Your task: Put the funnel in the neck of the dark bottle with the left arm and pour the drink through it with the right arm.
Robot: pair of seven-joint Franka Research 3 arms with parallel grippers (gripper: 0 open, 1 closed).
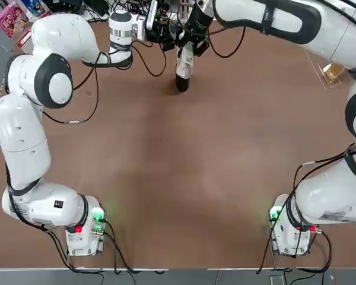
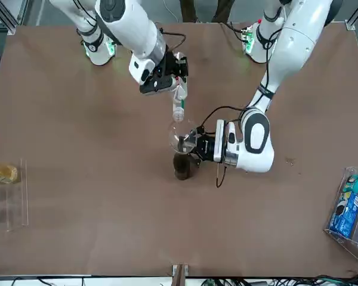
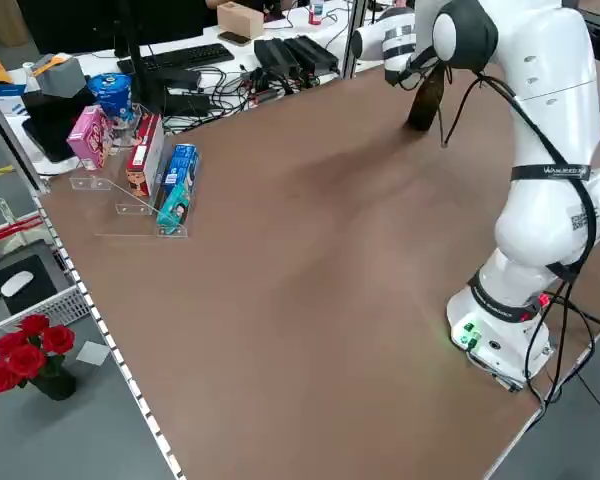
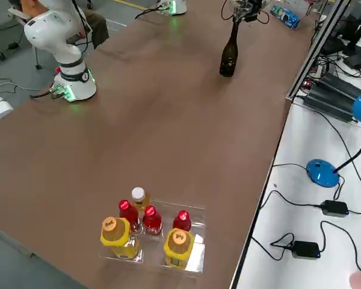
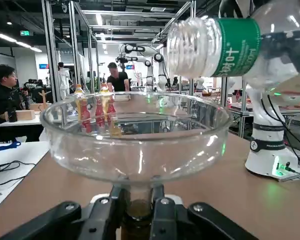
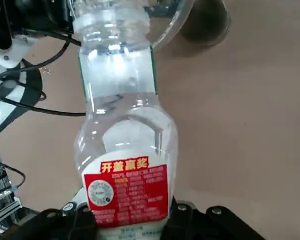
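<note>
Pouring setup: the drink bottle (image 2: 178,107) is tipped mouth-down over the funnel (image 2: 182,137), which sits in the neck of the dark bottle (image 2: 182,164).
Dark bottle: upright on the worktop (image 2: 77,179), near the middle.
Funnel: clear, wide bowl up, spout in the bottle's neck; in the left wrist view its stem (image 5: 138,197) sits between the fingers.
Left gripper (image 2: 198,146): beside the bottle's neck, fingers clenched on the funnel's stem just below the bowl.
Drink bottle: clear plastic, cap off, open mouth (image 5: 190,47) just above the funnel's rim; a green band circles the neck and a red label (image 6: 127,192) wraps the body.
Right gripper (image 6: 127,220): above the funnel, fingers grasping the lower body of the drink bottle.
Tray (image 4: 153,244): clear, at a corner on the robot's right, far from the bases, holding red-capped and yellow bottles.
Boxes (image 3: 170,185): in clear holders along the worktop's left edge.
</note>
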